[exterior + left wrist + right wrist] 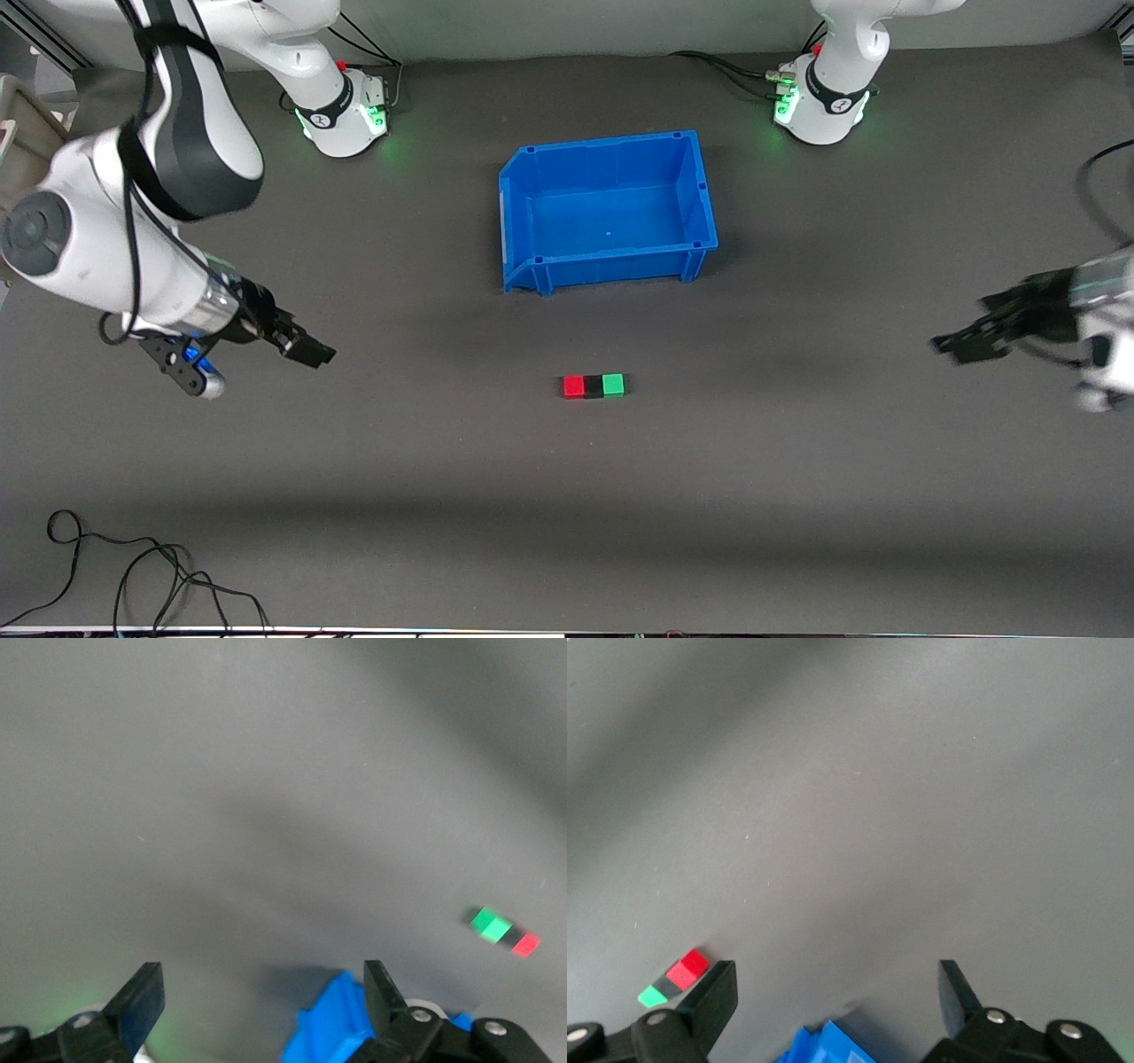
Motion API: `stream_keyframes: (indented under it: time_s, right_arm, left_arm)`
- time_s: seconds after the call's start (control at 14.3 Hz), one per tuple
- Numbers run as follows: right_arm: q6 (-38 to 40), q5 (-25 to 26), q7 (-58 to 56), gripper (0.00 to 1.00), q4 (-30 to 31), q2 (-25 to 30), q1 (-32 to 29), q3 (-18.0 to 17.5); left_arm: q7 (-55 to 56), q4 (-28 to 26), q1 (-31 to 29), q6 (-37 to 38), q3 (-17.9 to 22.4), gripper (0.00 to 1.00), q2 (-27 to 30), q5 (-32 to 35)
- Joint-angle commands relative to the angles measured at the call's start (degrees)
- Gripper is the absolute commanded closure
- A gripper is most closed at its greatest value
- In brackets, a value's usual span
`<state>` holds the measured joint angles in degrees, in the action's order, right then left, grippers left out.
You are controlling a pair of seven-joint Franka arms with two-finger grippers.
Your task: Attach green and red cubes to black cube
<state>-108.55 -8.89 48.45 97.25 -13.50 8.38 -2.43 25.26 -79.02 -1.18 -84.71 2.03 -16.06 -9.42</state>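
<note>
The red cube (573,386), the black cube (593,386) and the green cube (613,385) stand joined in one row on the dark table, nearer to the front camera than the blue bin (532,173). The black cube is in the middle, the red one toward the right arm's end. The row also shows in the left wrist view (503,933) and the right wrist view (673,977). My left gripper (961,341) is open and empty over the table at the left arm's end. My right gripper (306,347) is open and empty over the table at the right arm's end.
The blue bin is empty and stands between the two arm bases and the cubes. A corner of it shows in the left wrist view (332,1023) and the right wrist view (828,1045). A loose black cable (142,576) lies at the table's near edge.
</note>
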Motion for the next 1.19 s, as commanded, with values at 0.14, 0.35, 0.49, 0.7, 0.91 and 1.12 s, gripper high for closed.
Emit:
stream_keyframes:
  time_s: [0.14, 0.35, 0.49, 0.7, 0.91, 1.12]
  right_arm:
    - [-0.09, -0.87, -3.95, 0.00, -1.27, 0.75, -0.64, 1.02]
    - [3.85, -0.96, -15.28, 0.00, -1.79, 4.70, -0.65, 3.39]
    - [8.25, -0.87, -22.48, 0.00, -3.28, 6.29, -0.65, 5.85]
    - [15.36, -0.78, -33.04, 0.00, -8.72, 6.91, -0.65, 8.58]
    - [16.35, 1.22, -43.67, 0.00, -10.85, 7.52, -0.38, 9.03]
    - [17.14, 6.42, -51.26, 0.00, -11.64, 7.79, -0.03, 8.32]
  left_arm:
    - [-19.25, 0.62, 1.18, 2.27, -0.89, 0.00, 2.96, 6.34]
    - [-25.16, 0.44, 1.35, 2.10, -1.06, 0.00, 4.72, 8.00]
    - [-28.58, 0.27, 2.49, 1.75, -0.97, 0.00, 5.60, 9.33]
    - [-30.18, 0.09, 3.81, 0.08, -0.97, 0.00, 6.04, 9.77]
    - [-30.62, -2.45, 4.87, -3.34, -0.97, 0.00, 7.45, 9.86]
    - [-29.40, -2.63, 5.05, -4.05, -0.97, 0.00, 7.54, 9.86]
